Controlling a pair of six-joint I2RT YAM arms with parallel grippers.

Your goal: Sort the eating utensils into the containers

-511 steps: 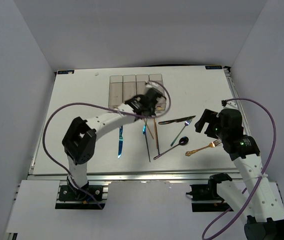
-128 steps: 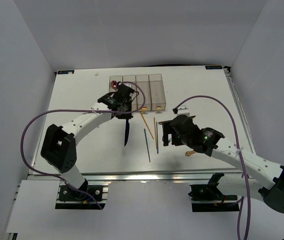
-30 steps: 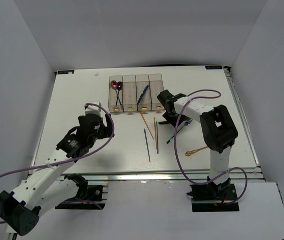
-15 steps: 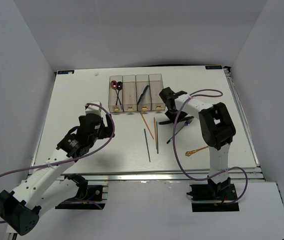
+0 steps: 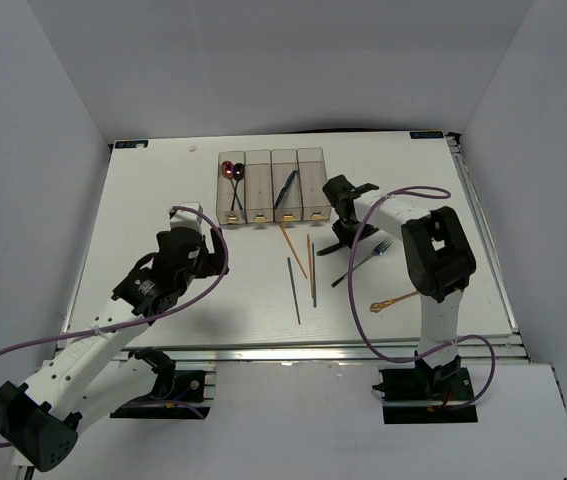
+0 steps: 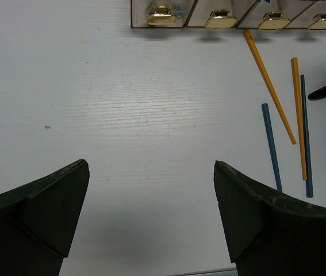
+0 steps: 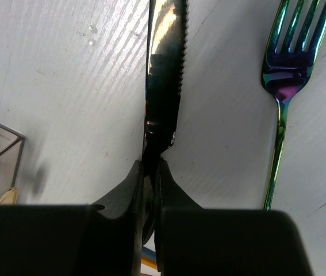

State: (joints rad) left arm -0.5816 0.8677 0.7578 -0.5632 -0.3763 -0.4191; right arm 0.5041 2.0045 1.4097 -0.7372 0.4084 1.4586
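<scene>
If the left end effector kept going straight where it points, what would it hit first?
Probably the bare table: the open left end effector angles down toward white surface, with nothing between its fingers. The containers sit farther ahead, though depth is hard to judge.

The left end effector [image 6: 151,172] hangs wide open while the right end effector [image 7: 149,168] is pinched shut
</scene>
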